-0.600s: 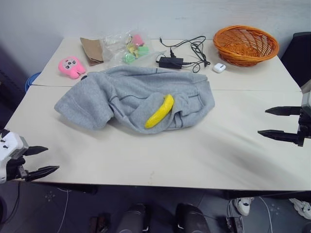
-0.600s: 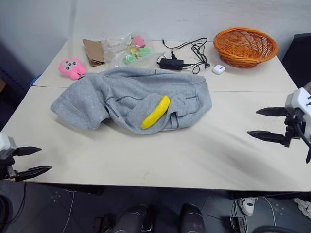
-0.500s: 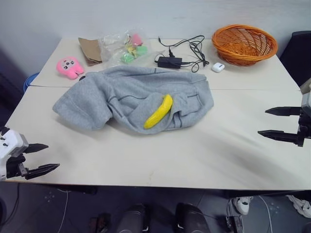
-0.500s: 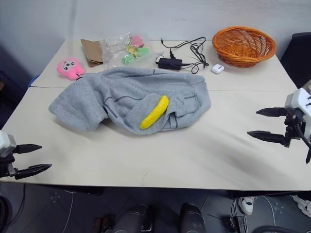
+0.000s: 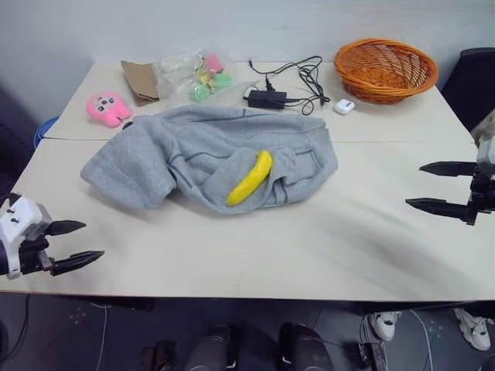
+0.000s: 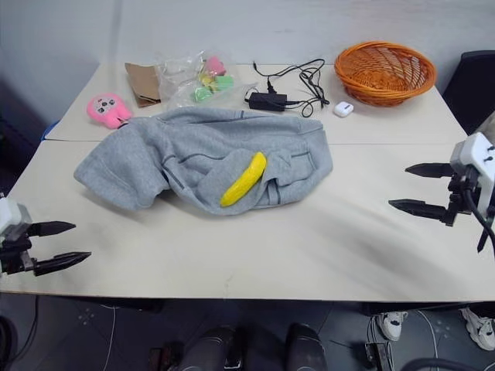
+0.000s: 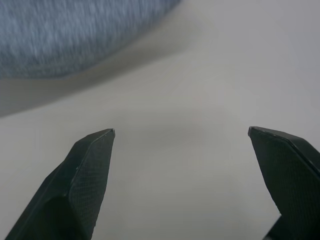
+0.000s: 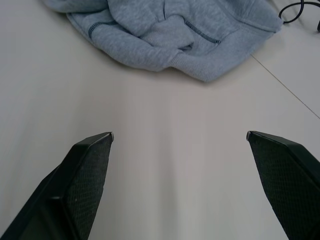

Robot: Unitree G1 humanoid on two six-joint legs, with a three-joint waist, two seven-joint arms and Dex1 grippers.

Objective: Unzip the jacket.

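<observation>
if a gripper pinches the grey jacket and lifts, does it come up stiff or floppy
Probably floppy: the jacket lies crumpled in soft folds, so only the pinched part would likely rise first while the rest drags. The banana resting on it would probably roll or slide off. It looks like soft fleece, likely easy to grip.

Large light grey jacket (image 5: 209, 158): soft, matt fleece cloth. Beige table (image 5: 309, 239): smooth, matt top. Round orange basket (image 5: 385, 69): woven wicker. Clear bag (image 5: 189, 73): crinkled glossy plastic. Black gripper fingers (image 8: 85, 175): finely textured matt pads.
</observation>
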